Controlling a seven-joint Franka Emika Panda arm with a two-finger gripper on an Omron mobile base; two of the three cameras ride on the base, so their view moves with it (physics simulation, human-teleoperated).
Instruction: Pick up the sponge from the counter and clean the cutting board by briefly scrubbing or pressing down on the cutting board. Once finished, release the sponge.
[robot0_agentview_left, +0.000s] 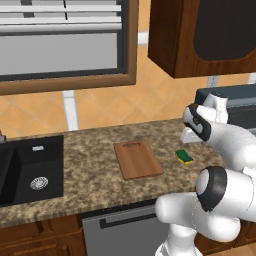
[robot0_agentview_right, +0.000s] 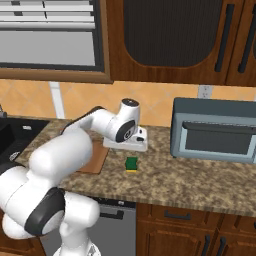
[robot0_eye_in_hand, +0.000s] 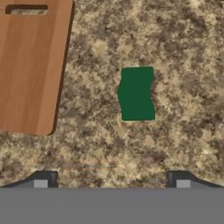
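The sponge lies dark green side up on the speckled granite counter, right of the cutting board. The reddish-brown board lies flat with its slot handle toward the wall. From the left base the sponge shows its yellow layer near the counter's front edge, and from the right base the sponge sits just right of the board. My gripper hovers above the counter, open, its tips wide apart and holding nothing. The sponge lies beyond the tips, slightly right of centre between them.
A black sink basin is set into the counter at the far left. A grey microwave stands on the counter to the right of the sponge. Dark wooden wall cabinets hang above, next to a window.
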